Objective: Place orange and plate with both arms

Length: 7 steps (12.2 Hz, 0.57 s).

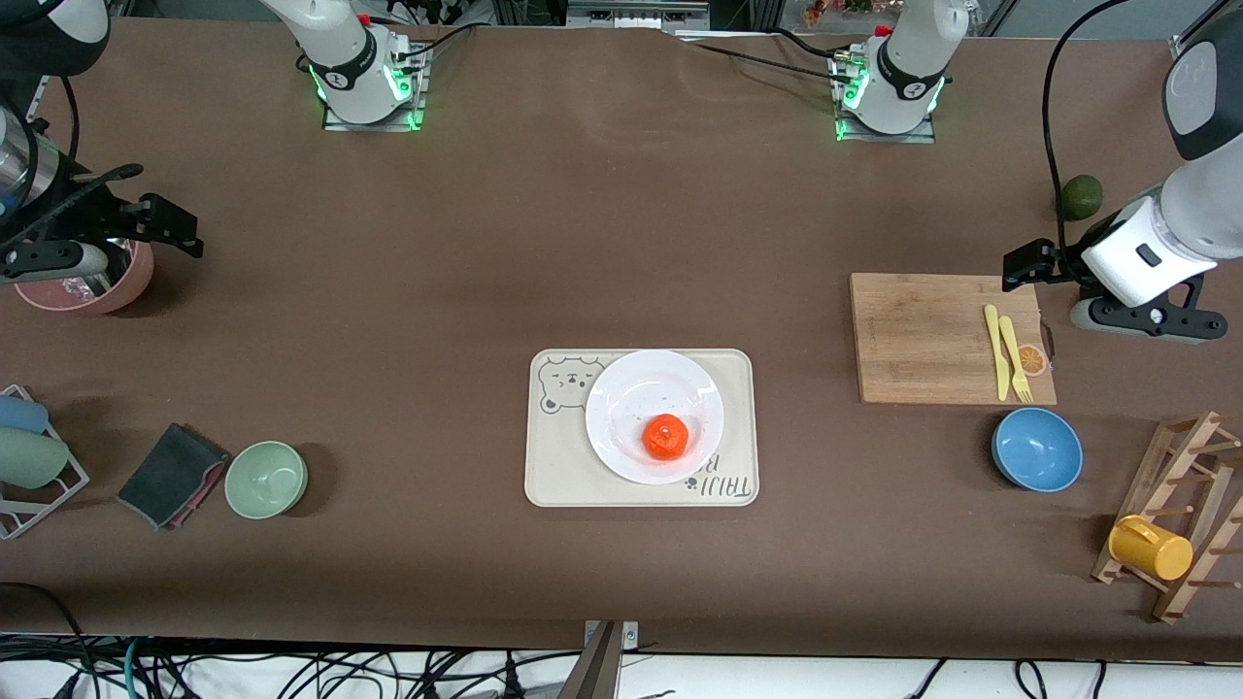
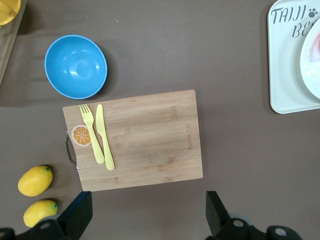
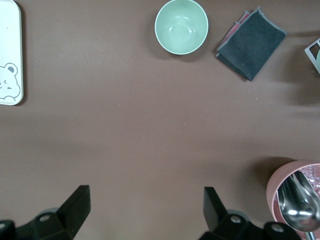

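The orange (image 1: pixel 666 437) lies on the white plate (image 1: pixel 631 408), off its centre toward the front camera. The plate sits on a cream bear-printed tray (image 1: pixel 554 476) at mid-table. Only the plate's rim (image 2: pixel 312 65) shows in the left wrist view, and the orange is out of view there. My left gripper (image 1: pixel 1031 264) (image 2: pixel 149 210) is open and empty over bare table beside the cutting board (image 1: pixel 923 338). My right gripper (image 1: pixel 160 225) (image 3: pixel 147 207) is open and empty over bare table beside the pink bowl (image 1: pixel 131 282). Both are well away from the plate.
The board (image 2: pixel 150 140) holds a yellow fork and knife (image 1: pixel 1008 354). A blue bowl (image 1: pixel 1037 449), two lemons (image 2: pixel 35 180), a green fruit (image 1: pixel 1081 197) and a wooden rack with a yellow cup (image 1: pixel 1151 549) stand at the left arm's end. A green bowl (image 1: pixel 266 479), dark cloth (image 1: pixel 170 476) and cup rack (image 1: pixel 29 456) stand at the right arm's end.
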{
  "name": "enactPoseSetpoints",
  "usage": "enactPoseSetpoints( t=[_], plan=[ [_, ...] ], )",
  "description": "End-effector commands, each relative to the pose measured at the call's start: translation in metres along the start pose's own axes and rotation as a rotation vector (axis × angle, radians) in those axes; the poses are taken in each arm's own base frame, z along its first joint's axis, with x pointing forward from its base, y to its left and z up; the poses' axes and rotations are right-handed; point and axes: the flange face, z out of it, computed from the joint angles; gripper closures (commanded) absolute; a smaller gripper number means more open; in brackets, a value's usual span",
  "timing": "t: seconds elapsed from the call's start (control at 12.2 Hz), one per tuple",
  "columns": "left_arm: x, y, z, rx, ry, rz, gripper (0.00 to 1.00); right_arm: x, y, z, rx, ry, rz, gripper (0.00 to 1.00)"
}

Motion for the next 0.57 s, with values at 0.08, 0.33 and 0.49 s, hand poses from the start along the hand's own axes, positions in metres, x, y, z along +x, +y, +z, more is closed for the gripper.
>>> enactPoseSetpoints(
  t=[0.08,0.33,0.49],
  plan=[
    [0.0000,0.0010,-0.0036,0.027,-0.003,0.007,0.00,-0.0009,0.0017,-0.0083,-0.011,-0.016,-0.014,0.00],
    [0.0000,0.0010,-0.0036,0.027,-0.003,0.007,0.00,0.0031,0.0036,-0.0119,-0.010,-0.002,0.009,0.00],
    [0.0000,0.0010,-0.0036,0.027,-0.003,0.007,0.00,0.0023,0.0051,-0.0126,-0.009,-0.002,0.016,0.00]
  ],
)
